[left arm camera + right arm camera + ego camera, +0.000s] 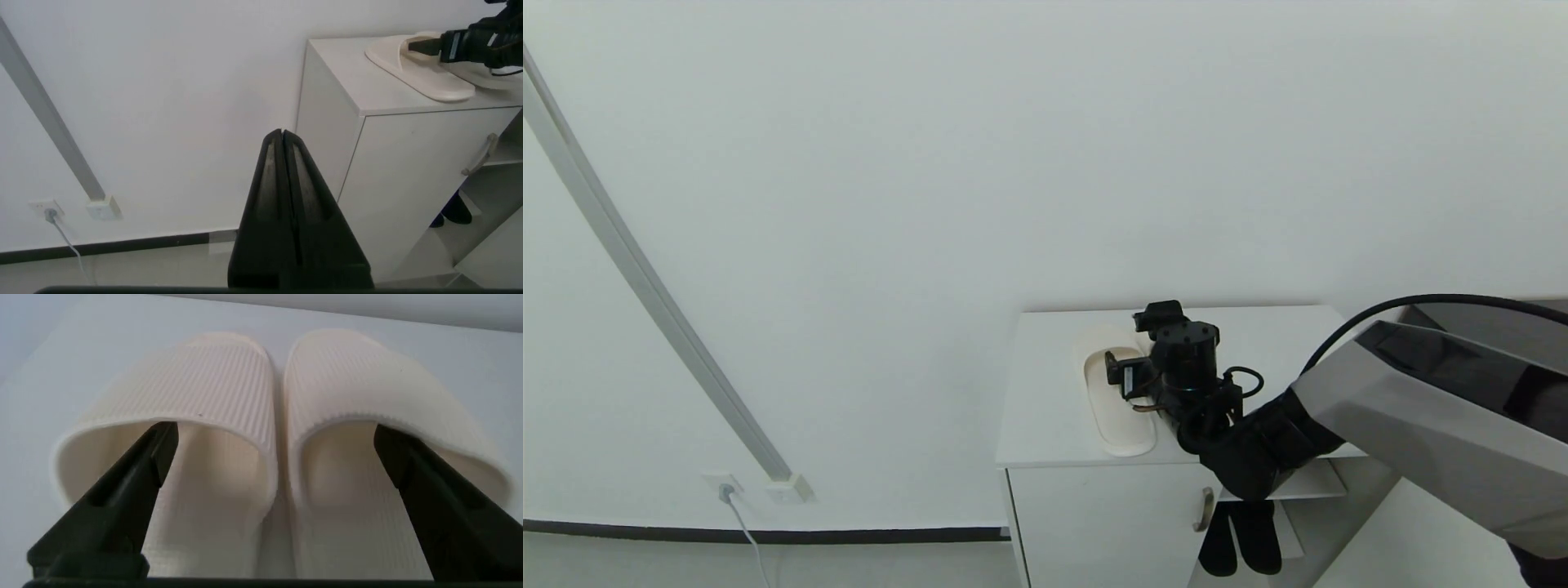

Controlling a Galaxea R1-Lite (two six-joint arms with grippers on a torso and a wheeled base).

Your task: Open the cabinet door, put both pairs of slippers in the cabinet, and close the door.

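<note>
A pair of cream slippers (pixel 1117 404) lies side by side on top of the white cabinet (pixel 1045 408). My right gripper (pixel 1125 374) is open over them. In the right wrist view its fingers (pixel 122 498) reach into the two strap openings of the cream slippers (pixel 327 400), one finger in each, with the inner edges between them. The cabinet's right side stands open, and a pair of black slippers (pixel 1241 539) sits on a low shelf inside. The left door with its handle (pixel 1207 508) is closed. My left gripper (pixel 283 163) is shut on nothing, to the left of the cabinet (pixel 409 171).
The cabinet stands against a white wall. A grey conduit (pixel 645 278) runs diagonally down the wall to a box, with a socket and cable (pixel 725 490) beside it. There is open floor left of the cabinet.
</note>
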